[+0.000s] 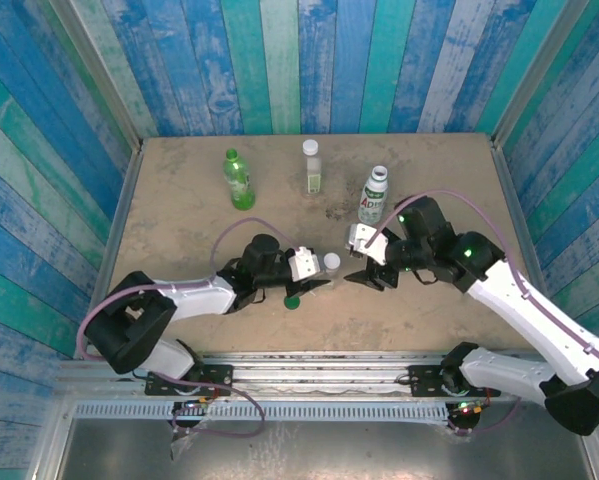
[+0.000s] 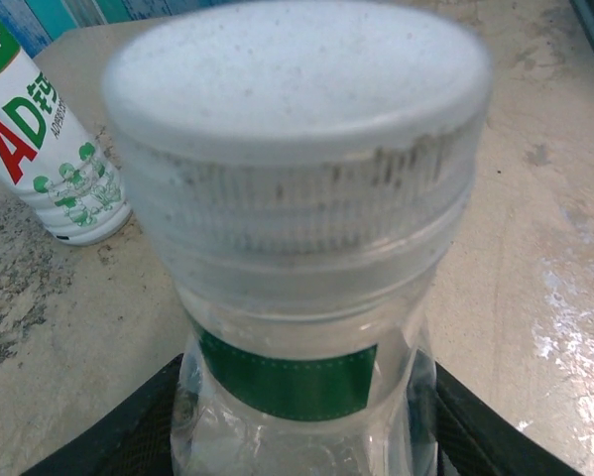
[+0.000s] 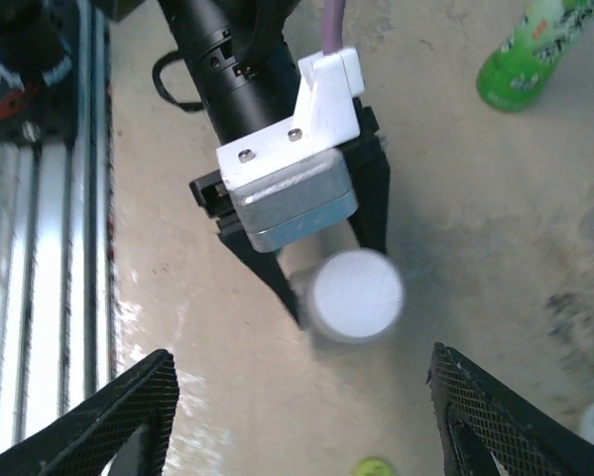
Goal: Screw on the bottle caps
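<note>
Near the middle of the frame in the overhead view, on the rough, sandy-brown desk (image 1: 179,220), the left pincer (image 1: 319,269) is clamped on a small clear bottle (image 1: 330,264). Its black fingers press on either side of the body, below the neck. From the left wrist the plastic looks thin and glassy, with a dark green label band (image 2: 287,382) around the shoulder. A white cap (image 2: 297,89) sits on the neck, its skirt finely ribbed and its flat top slightly speckled. The bottle stands upright with its long axis vertical and the cap pointing up, so from the right wrist it shows as a plain white disc.

The right pincer (image 1: 370,272) hangs just to the right of the bottle, jaws wide and holding nothing. Its mesh-textured pads (image 3: 128,416) sit well apart at the lower corners of its own view.

In the upper part of the overhead frame stand a green translucent bottle (image 1: 238,180), a second small clear bottle (image 1: 311,168) and a white bottle with a green-and-red label (image 1: 374,197), all upright. A dark green cap (image 1: 292,299) lies flat on the desk just below the left pincer. A yellow-green cap (image 3: 373,466) lies at the bottom edge of the right wrist view.
</note>
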Action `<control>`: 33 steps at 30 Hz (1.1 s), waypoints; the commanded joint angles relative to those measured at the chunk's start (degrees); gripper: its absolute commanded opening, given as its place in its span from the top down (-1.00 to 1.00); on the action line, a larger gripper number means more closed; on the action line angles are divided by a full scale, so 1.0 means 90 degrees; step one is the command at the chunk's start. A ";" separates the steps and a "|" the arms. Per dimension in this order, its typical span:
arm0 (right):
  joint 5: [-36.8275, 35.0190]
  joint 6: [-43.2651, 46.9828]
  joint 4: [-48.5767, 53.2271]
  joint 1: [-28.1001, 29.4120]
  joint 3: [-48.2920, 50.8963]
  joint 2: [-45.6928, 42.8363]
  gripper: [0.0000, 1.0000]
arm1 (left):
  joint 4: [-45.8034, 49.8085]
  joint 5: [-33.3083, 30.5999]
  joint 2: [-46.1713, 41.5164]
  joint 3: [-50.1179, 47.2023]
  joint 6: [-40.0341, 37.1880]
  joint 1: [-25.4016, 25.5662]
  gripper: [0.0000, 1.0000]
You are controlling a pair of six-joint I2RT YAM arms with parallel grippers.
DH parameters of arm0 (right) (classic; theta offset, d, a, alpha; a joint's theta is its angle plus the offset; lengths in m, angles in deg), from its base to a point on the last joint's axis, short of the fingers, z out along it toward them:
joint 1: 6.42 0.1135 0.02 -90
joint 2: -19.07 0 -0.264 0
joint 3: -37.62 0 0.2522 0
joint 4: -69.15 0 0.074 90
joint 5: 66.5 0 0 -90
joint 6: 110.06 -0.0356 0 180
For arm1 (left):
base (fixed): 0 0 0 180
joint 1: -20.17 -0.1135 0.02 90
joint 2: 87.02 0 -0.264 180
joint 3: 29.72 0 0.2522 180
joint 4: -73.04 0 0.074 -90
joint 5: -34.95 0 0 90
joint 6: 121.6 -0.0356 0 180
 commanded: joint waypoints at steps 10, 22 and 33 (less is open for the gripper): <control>-0.0402 0.2092 0.1342 0.0326 -0.1365 0.1766 -0.22 | 0.0363 -0.0077 -0.0688 0.0159 -0.0110 0.0094 -0.08; -0.0706 0.1918 0.1021 0.0671 -0.1405 0.2516 0.11 | 0.0244 0.0075 -0.0820 0.0109 0.0039 0.0099 -0.08; -0.0441 0.1599 0.0692 0.0586 -0.1049 0.2059 0.53 | -0.0148 0.0061 -0.0922 -0.0025 0.0325 0.0087 -0.30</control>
